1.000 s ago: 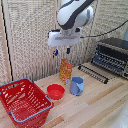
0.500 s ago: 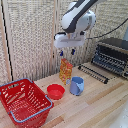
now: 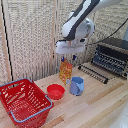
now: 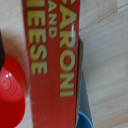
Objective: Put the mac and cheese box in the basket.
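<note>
The mac and cheese carton [image 3: 65, 73] stands upright on the wooden table, behind the red bowl and the blue cup. My gripper [image 3: 66, 60] is directly over it, with its short dark fingers down around the carton's top edge. The jaws stand apart, and the carton rests on the table. In the wrist view the carton [image 4: 50, 60] fills the middle, red with yellow letters, and a dark finger [image 4: 1, 47] shows apart from it at the edge. The red wire basket [image 3: 31, 113] with its blue-grey rim sits at the exterior view's lower left, empty.
A small red bowl [image 3: 55, 91] and a blue cup [image 3: 76, 85] stand just in front of the carton; both show beside it in the wrist view. A black toaster oven [image 3: 112, 58] with a rack [image 3: 93, 73] stands on the exterior view's right. A slatted wall lies behind.
The arm has come down, and the gripper has lowered from above the carton to its top edge. The carton, bowl, cup and basket have not moved.
</note>
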